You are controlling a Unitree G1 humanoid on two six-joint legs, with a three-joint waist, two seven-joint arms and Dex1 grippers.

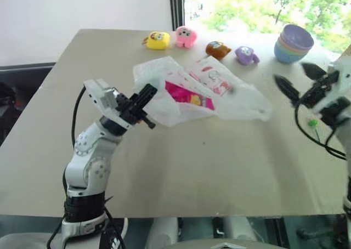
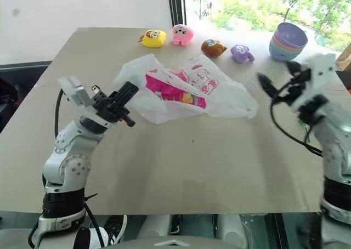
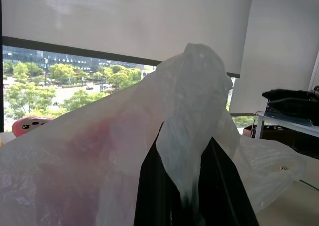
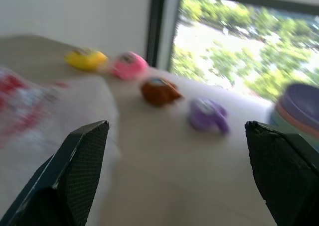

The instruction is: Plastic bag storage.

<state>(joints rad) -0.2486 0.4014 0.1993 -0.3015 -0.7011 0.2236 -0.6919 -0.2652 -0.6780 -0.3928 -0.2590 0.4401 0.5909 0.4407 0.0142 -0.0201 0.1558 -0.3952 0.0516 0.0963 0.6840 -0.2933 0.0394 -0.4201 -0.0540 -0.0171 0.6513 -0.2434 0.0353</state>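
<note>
Beige surface (image 1: 164,172) held the plastic bag (image 1: 219,95) — unfolded, left claw (image 1: 147,102) pinching its edge, right claw (image 1: 299,81) spread empty — storage barely begun.

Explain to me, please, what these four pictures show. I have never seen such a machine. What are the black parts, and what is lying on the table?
It is a two-armed robot; each arm ends in a two-fingered black gripper. Two pictures come from its head, two from its wrists. The left gripper is shut on the plastic bag, lifting one edge; something pink lies inside. The right gripper is open and holds nothing. On the table stand four small toys and a stack of bowls near the window.
</note>
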